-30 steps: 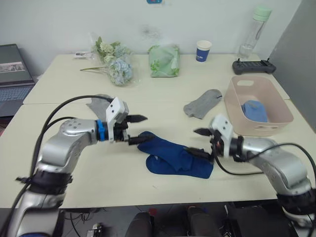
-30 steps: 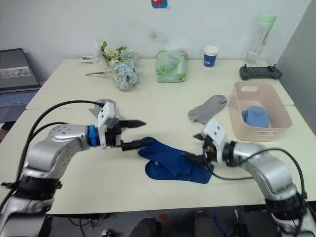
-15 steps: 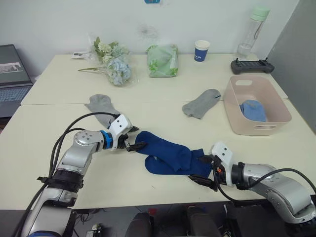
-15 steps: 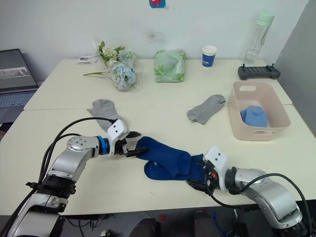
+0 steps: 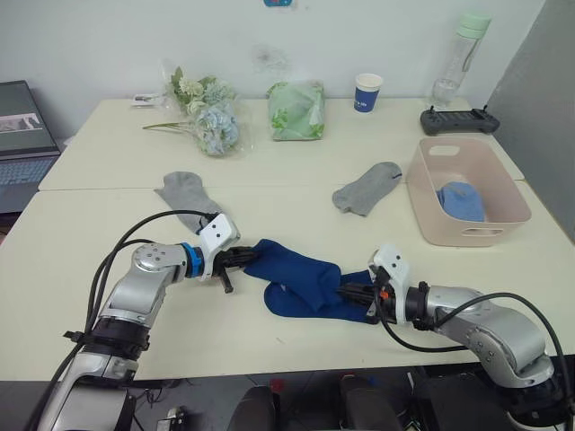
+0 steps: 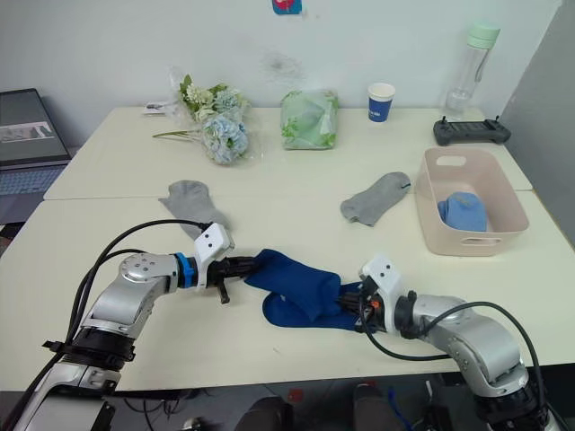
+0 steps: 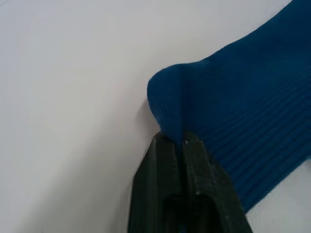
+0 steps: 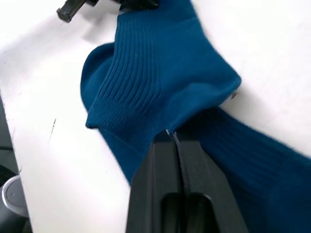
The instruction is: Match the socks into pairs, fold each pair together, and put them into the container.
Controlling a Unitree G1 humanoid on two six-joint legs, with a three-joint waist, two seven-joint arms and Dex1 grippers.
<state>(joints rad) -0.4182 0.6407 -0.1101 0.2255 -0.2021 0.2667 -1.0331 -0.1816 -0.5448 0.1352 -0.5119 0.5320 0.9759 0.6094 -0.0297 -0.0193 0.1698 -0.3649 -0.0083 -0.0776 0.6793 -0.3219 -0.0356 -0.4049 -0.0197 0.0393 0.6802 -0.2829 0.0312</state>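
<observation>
The cream table carries everything, and toward its right side sits the pale pink container with a light blue sock lying inside it. On the near middle of the table the two navy socks lie overlapped in one dark heap between the two arms. The left gripper is at the heap's left end with its fingers clamped on a ribbed edge of navy knit, which the left wrist view shows pinched into a small raised fold between the closed tips. The right gripper lies low at the heap's right end, its fingers pressed together on the fabric where the upper sock overlaps the lower one. One grey sock rests just left of the container, and the other grey sock lies well apart on the left, behind the left arm.
</observation>
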